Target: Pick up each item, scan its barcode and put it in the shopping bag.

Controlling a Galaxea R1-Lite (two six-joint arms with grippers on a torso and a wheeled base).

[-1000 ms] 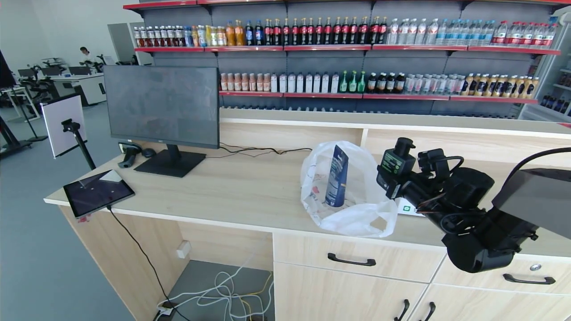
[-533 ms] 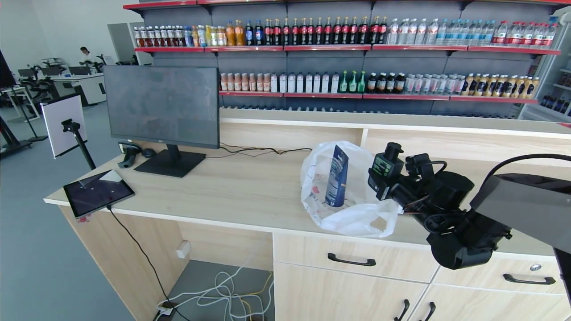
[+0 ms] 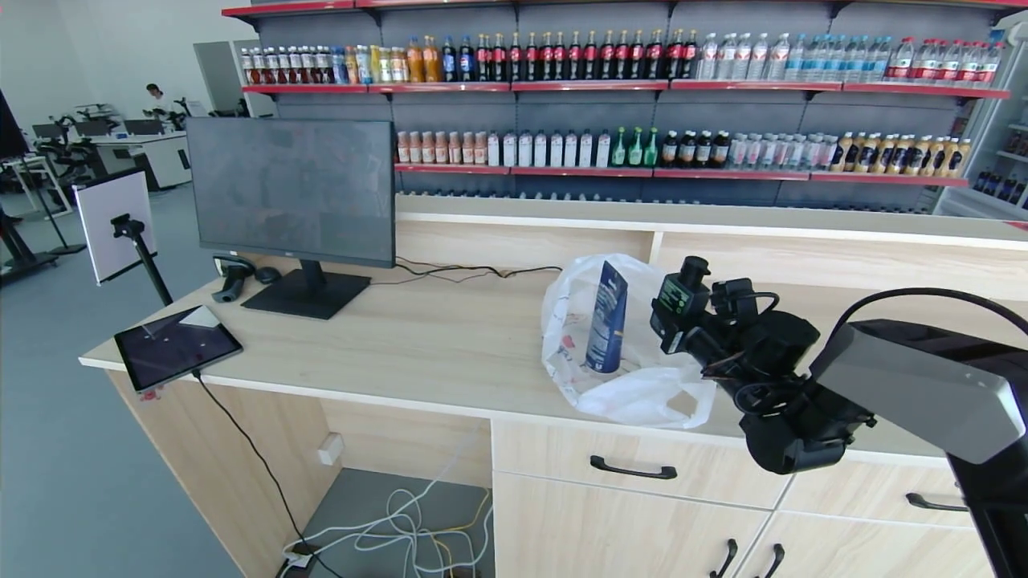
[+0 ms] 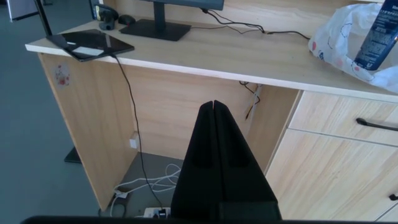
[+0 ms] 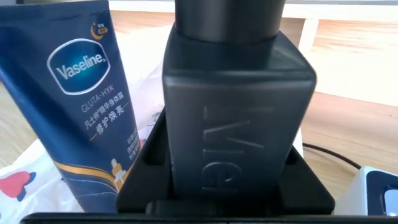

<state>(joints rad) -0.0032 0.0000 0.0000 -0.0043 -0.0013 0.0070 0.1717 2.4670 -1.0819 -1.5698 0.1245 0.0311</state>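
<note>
Dark bottle [image 3: 679, 299], head view: upright in the right gripper [image 3: 695, 331], above the counter [image 3: 434, 337] and just beside the right edge of the shopping bag [image 3: 642, 397].
Right gripper, head view: clenched around the lower body of the dark bottle.
Shopping bag, head view: white, slumped open on the counter, with a blue tube [image 3: 607, 317] standing inside.
Change, head view: over the last second we see the right arm carry the dark bottle leftward, just a little, at the right edge of the shopping bag.
Left gripper [image 4: 213, 107], left wrist view: fingers pressed together on nothing, hanging low in front of the counter, well apart from the shopping bag.
Right wrist view: the dark bottle sits squarely between the jaws, with the blue tube close behind it.
Meaning: we judge this to be the bagging step. The dark bottle is not yet over the opening, so it needs a little more travel before release.
</note>
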